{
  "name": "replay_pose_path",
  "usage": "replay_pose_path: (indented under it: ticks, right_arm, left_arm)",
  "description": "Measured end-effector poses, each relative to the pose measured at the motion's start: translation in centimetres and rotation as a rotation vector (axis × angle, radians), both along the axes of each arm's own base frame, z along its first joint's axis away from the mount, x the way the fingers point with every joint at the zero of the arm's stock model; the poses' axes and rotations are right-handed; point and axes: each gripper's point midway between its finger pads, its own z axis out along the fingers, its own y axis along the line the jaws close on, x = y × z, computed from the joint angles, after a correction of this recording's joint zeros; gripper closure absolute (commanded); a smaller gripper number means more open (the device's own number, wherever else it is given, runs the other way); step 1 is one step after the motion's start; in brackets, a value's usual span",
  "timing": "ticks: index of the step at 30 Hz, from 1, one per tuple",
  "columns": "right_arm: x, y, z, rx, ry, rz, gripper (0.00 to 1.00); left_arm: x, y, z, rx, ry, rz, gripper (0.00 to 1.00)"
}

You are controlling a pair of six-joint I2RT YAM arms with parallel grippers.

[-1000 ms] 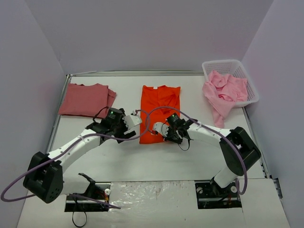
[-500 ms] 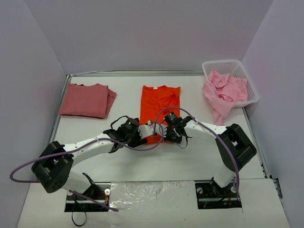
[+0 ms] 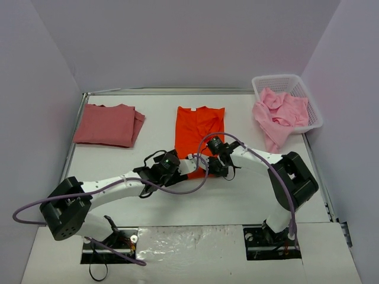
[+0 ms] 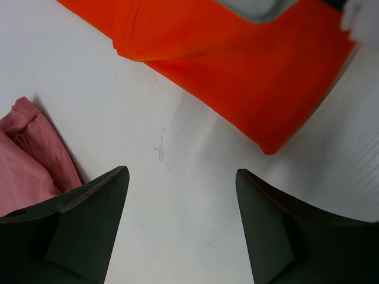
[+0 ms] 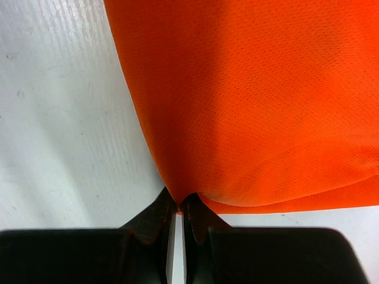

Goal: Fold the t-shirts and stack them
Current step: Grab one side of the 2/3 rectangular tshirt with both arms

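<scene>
Mid-fold on the orange-red t-shirt [image 3: 199,127], table centre.
Far left, rose-red t-shirt [image 3: 108,124] lies folded; pink t-shirts [image 3: 283,111] wait in basket [image 3: 275,77]. Orange hem pinched in right gripper [image 5: 180,202]; left gripper [image 4: 177,195] spread, empty, beside the corner.

Left fingers [image 4: 89,228] spread apart, right fingers [image 5: 155,216] pinched shut

orange-red shirt [image 3: 199,127], rose-red shirt [image 3: 108,124], pink shirts [image 3: 283,111], white basket [image 3: 276,78]

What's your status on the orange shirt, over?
Right claw shut on near edge of orange t-shirt. Left claw open, empty, just short of its corner. Nothing in the way.
</scene>
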Motion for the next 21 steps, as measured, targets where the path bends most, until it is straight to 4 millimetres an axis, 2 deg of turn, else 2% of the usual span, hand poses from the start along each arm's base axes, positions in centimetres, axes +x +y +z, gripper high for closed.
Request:
replay_pose_path:
  ticks: [8,16,21]
  right_arm:
    - [0.1,-0.1,0.0,0.002,0.006,0.019,1.0]
    - [0.1,0.0,0.0,-0.003,0.039,-0.046,1.0]
    - [0.2,-0.1,0.0,0.005,0.048,-0.071,1.0]
  left_arm:
    - [-1.6,-1.5,0.2,-0.012,0.055,-0.076,0.3]
    - [-2.7,-1.8,0.4,-0.008,0.082,-0.159,0.3]
    - [-4.6,-3.4,-0.2,0.032,0.088,-0.263,0.3]
